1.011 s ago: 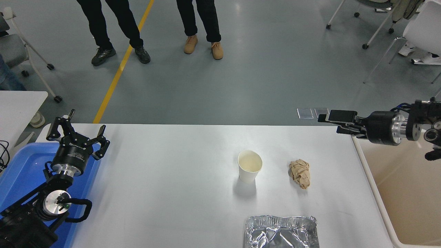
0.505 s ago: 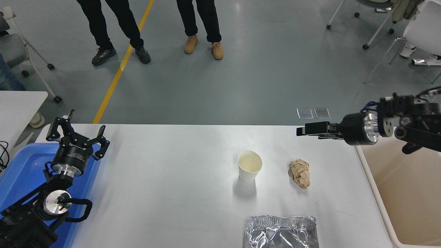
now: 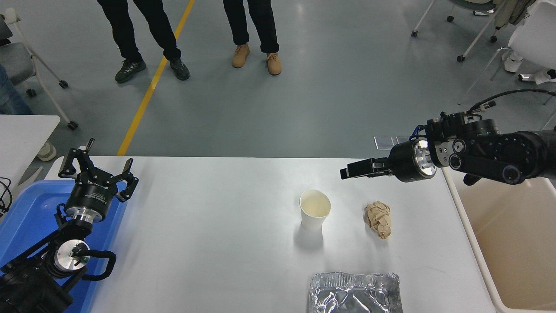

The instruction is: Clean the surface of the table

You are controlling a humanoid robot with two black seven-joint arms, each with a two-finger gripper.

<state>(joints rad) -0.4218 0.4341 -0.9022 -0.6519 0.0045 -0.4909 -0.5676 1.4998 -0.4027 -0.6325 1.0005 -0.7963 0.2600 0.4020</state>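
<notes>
Two black arms in view. Right arm (image 3: 491, 150) enters from the right edge, reaches left over the table's far right part, wrist tilted about halfway between level and straight down, pointing left. Right gripper (image 3: 354, 169) sits above the table surface (image 3: 208, 226), beyond the paper cup (image 3: 315, 210) and the crumpled brown paper ball (image 3: 378, 218), touching neither. Seen side-on; fingers look close together, but cannot tell for sure whether they are together or apart, nothing seen between them.

Left arm parked at lower left; left gripper (image 3: 98, 171) points away from camera, fingers spread apart, holding nothing, over the blue bin (image 3: 26, 213) at the table's left edge.

Table surface fills the lower middle of the frame, wide white top. On it: cup upright, right of centre; paper ball just to the cup's right, apart from it; crumpled foil tray (image 3: 354, 292) at the near edge, cut off by the frame bottom. Beige bin (image 3: 512, 243) just beside the table's right edge.

Two people stand at the far side, only legs and shoes visible. Yellow floor line (image 3: 152, 87) runs between one person's feet.

Change from half a second ago: right gripper has moved further left and slightly nearer the cup, more of the arm now in frame. A second ago it was near the table's far right corner. Cup, paper ball, tray, left arm unchanged.
</notes>
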